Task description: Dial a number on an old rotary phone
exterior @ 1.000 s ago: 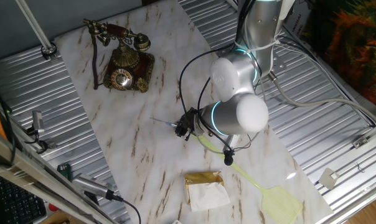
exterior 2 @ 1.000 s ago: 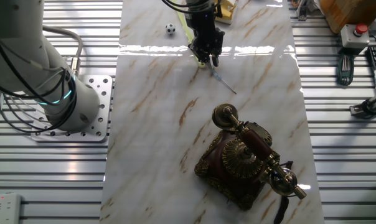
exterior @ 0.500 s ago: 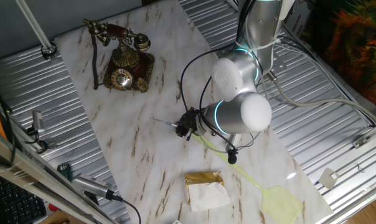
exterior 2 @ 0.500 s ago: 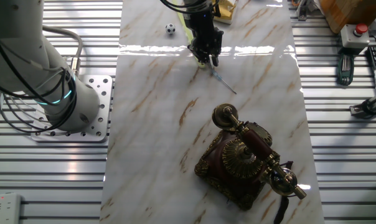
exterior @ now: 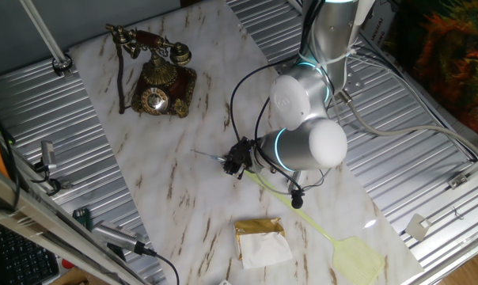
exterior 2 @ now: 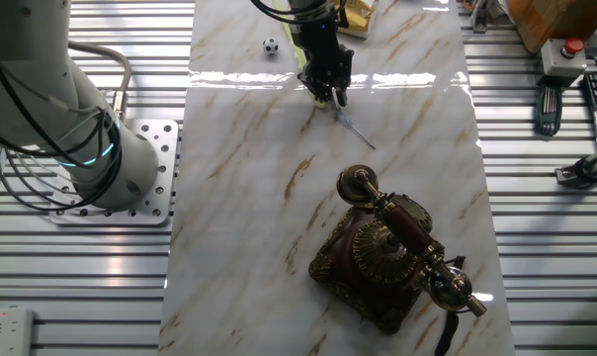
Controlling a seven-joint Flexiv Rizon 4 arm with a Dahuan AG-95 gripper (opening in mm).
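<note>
in one fixed view, your gripper (exterior: 233, 164) sits low over the marble bench (exterior: 183, 198), its jaws pinched on a thin stylus (exterior: 208, 156) whose tip reaches out ahead of the jaws toward the left. the old rotary phone (exterior: 158, 79) stands well beyond that tip, up and left of the jaws, brass dial facing the camera and handset on its cradle. behind the jaws lies a yellow-green fly swatter (exterior: 334, 241), and below them a gold-wrapped packet (exterior: 261, 240).

in the other fixed view, your gripper (exterior 2: 327, 87) hangs near the bench's far end, jaws narrow around the stylus (exterior 2: 356, 133), which slants down toward the old rotary phone (exterior 2: 392, 262) well below. a small ball (exterior 2: 270, 45) rests left of the jaws.
</note>
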